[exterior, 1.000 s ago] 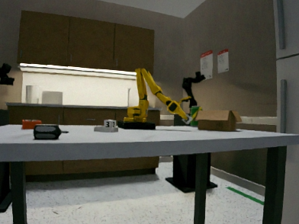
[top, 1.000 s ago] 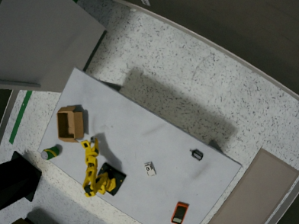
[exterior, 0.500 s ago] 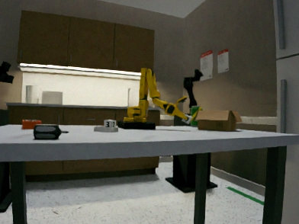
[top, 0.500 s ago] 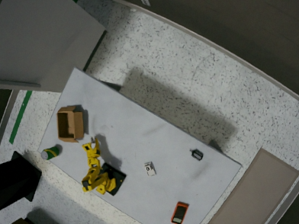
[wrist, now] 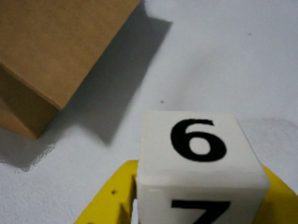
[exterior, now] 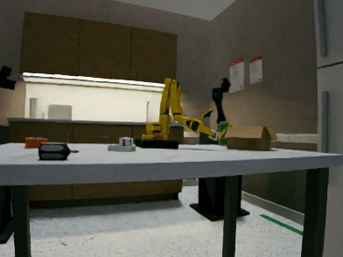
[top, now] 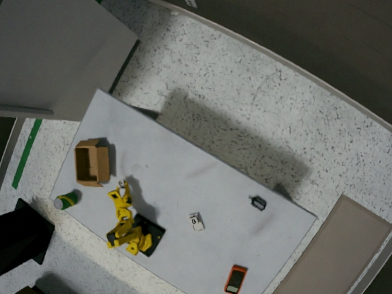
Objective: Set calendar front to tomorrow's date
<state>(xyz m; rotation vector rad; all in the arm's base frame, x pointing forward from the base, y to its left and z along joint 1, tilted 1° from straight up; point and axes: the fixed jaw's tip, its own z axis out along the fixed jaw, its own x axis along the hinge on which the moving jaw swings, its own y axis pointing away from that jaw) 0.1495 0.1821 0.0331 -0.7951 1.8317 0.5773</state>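
In the wrist view the claw [wrist: 200, 200] pinches a white number cube [wrist: 200, 150], its 6 face up, just above the counter [wrist: 225, 60]. Just beyond, to the left, stands a cardboard box [wrist: 55, 45]. From above, the calendar tray [top: 197, 221] sits mid-counter, apparently keeping one cube.

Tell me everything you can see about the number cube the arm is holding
The white cube with black digits sits clamped between the yellow gripper's fingers, raised above the white table near the brown cardboard box. Its faces look smooth and matte, with softly rounded edges. One face shows a 6; the adjoining face shows what looks like a 7, partly cut off.
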